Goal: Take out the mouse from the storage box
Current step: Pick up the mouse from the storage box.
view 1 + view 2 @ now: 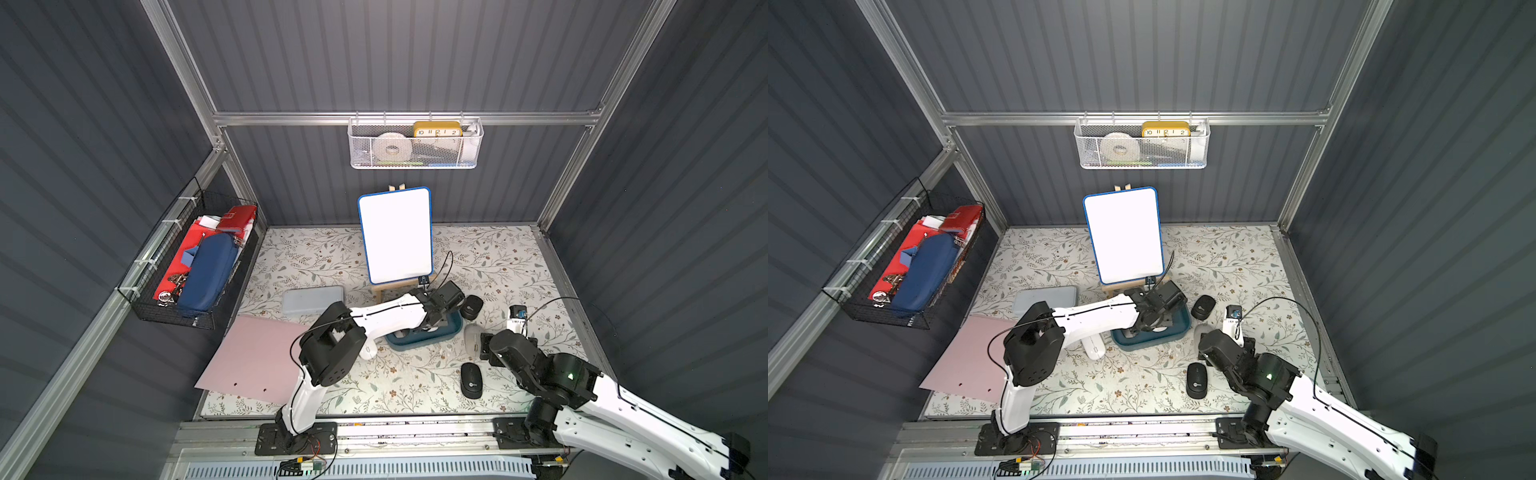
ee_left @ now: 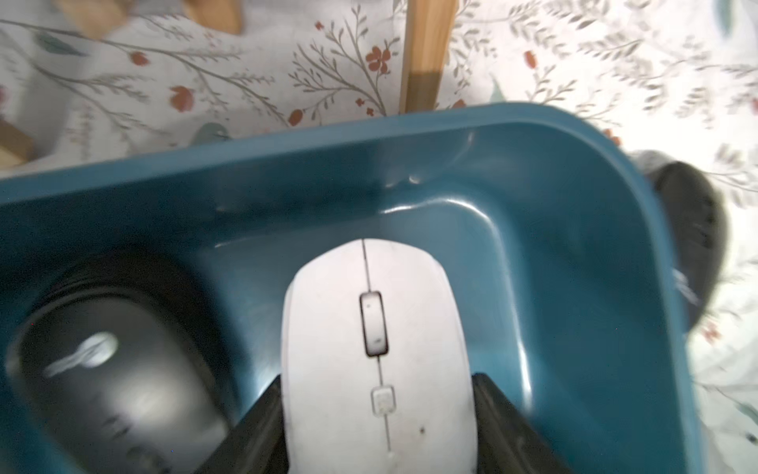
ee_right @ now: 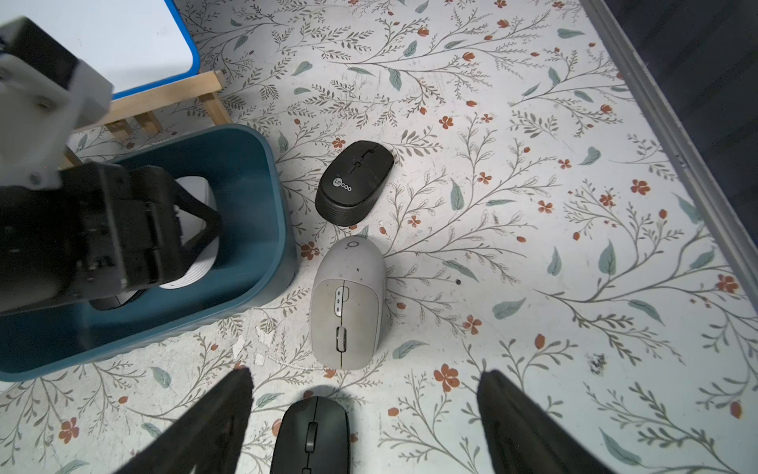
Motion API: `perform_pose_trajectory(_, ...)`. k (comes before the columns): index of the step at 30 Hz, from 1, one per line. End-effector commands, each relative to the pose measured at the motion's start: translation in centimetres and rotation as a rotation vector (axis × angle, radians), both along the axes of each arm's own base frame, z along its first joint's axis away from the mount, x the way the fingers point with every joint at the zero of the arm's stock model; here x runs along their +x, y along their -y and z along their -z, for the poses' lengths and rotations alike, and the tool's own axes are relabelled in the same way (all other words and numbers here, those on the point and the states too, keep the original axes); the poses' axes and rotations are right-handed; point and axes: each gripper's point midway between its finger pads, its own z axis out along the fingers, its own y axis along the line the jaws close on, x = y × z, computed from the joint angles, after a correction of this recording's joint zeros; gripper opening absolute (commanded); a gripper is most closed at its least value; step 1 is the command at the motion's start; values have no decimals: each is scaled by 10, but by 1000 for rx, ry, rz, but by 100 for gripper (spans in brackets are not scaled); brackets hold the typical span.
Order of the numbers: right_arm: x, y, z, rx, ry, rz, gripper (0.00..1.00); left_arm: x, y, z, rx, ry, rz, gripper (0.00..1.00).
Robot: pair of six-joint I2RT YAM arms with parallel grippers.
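Four mice out on the surface (both top views): loose white mouse just left of the storage box; far black mouse just beside its far right corner; grey mouse just right of it; near black mouse nearer, apart from the box.
Storage box (top views): mid-surface, just on the near side of the whiteboard on its wooden easel.
Left hand (top views): down inside the storage box, fingers mostly hidden by the arm.
Right hand (top views): low over the surface, beside the grey mouse.
Other things (top views): pale blue-grey case and pink folder on the left of the surface; white mesh basket on the far wall; black wire basket on the left wall.
White mouse (left wrist view): inside the storage box, scroll wheel up, by a rounded corner.
Left hand state (left wrist view): both black fingers press on the white mouse's sides, clamped on it.
Boxed black mouse (left wrist view): beside the white mouse, blurred.
Right hand state (right wrist view): fingers wide apart, holding nothing; the near black mouse lies below the gap.
Left hand (right wrist view): in the box with the white mouse between its fingers; I cannot tell whether the mouse is off the box floor.
Grey mouse and far black mouse (right wrist view): end to end, just outside the box wall.
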Motion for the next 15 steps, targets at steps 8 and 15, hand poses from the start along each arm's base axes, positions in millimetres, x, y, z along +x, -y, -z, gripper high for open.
perform_pose_trajectory(8, 5, -8, 6, -4, -24, -4, 90, -10, -25, -69, -69, 103, -29, 51)
perform_pose_trajectory(15, 7, -7, 4, -13, -16, -1, 90, -47, -45, -71, -42, 68, 1, 50)
